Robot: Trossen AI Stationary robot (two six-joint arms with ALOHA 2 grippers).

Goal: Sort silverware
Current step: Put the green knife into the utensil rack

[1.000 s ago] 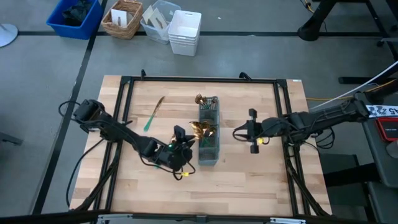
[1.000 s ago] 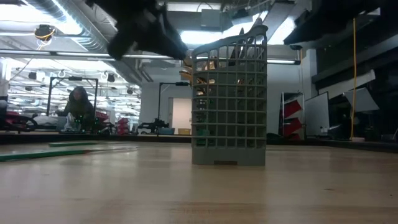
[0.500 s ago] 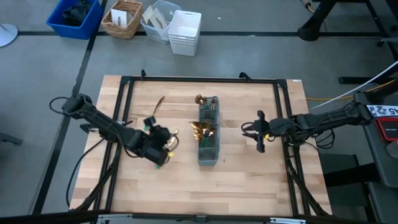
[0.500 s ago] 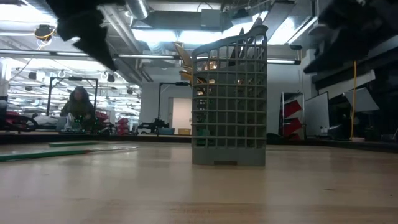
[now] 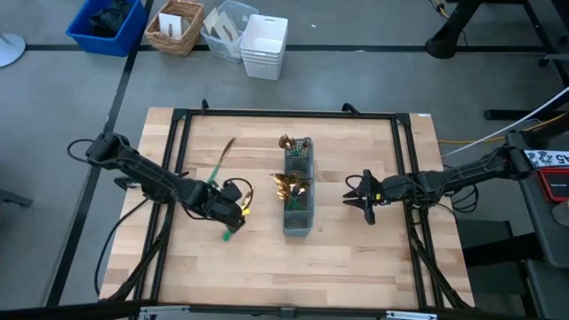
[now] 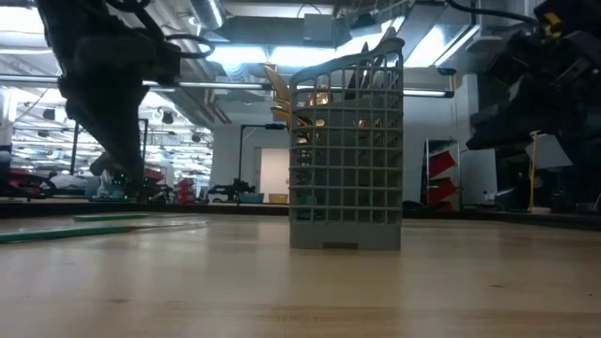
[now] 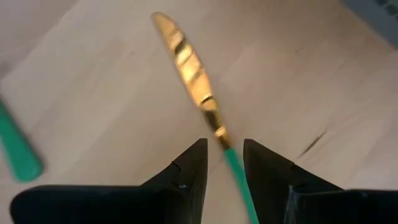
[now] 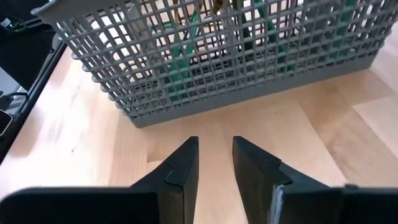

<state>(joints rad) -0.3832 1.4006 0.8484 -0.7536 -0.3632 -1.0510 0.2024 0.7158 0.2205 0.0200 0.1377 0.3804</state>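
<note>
On the left half of the wooden table (image 5: 356, 258), one gold-bladed knife (image 5: 220, 161) with a green handle lies flat on the boards, its blade towards the far edge and its handle running towards the left gripper (image 5: 234, 212). The left gripper sits low over the handle of a second such knife, nearer the caddy. In the left wrist view this second knife (image 7: 198, 94) runs lengthwise into the gap between the two dark fingers (image 7: 186, 171), which stand parted on either side of the green handle. Whether the fingers touch the handle cannot be told; the knife appears to rest on the wood and is not lifted.

At the table's centre stands the grey caddy (image 5: 298, 187), a narrow mesh basket with compartments. Gold heads of the silverware (image 5: 290, 182) stand out of it, a cluster near the middle and another at the far end. The low view shows the caddy (image 6: 346, 155) upright, with a gold utensil tip (image 6: 278, 86) rising above its rim on the left corner. Green handles are visible through the mesh in the right wrist view (image 8: 186, 50).

To the right of the caddy, the right gripper (image 5: 366, 197) hangs above the table, near but clear of the basket. Its fingers (image 8: 180, 168) point at the caddy's side wall, stand apart and hold nothing.

Beyond the table's far edge, bins and a wicker basket (image 5: 174, 27) sit on the floor.
</note>
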